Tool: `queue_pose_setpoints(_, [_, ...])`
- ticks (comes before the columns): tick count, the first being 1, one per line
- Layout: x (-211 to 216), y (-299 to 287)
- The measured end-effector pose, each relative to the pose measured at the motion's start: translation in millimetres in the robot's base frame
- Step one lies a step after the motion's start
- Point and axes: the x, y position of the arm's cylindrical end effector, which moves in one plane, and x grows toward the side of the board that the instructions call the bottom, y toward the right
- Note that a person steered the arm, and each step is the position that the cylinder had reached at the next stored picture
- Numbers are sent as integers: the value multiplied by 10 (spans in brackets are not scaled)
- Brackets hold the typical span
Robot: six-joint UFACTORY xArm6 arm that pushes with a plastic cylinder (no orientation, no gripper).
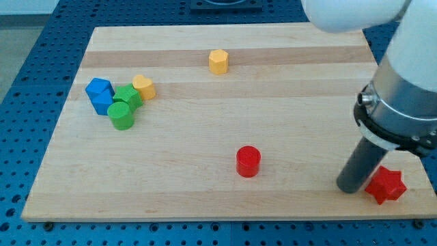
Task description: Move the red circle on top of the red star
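Note:
The red circle [248, 161] stands on the wooden board [225, 198] at the lower middle. The red star [386, 184] lies near the board's lower right corner. My tip [352, 186] rests on the board just left of the red star, touching or nearly touching it. The tip is well to the right of the red circle. The arm's white and grey body rises above it at the view's right.
A yellow hexagon block [218, 61] sits at the upper middle. At the left is a cluster: a blue block [100, 95], a green star block [128, 97], a green cylinder [122, 116] and a yellow heart block [144, 87].

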Motion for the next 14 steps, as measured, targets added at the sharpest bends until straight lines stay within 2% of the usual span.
queue_pose_setpoints(2, [-1026,-778])
queue_pose_setpoints(3, [-856,-1274])
queue_pose_setpoints(6, [-654,-1835])
queue_pose_setpoints(7, [-311,-1835])
queue_pose_setpoints(8, [-302,-1542])
queue_pose_setpoints(10, [-336,-238])
queue_pose_setpoints(12, [-305,-261])
queue_pose_setpoints(13, [-113,-67])
queue_pose_setpoints(14, [-180,-181])
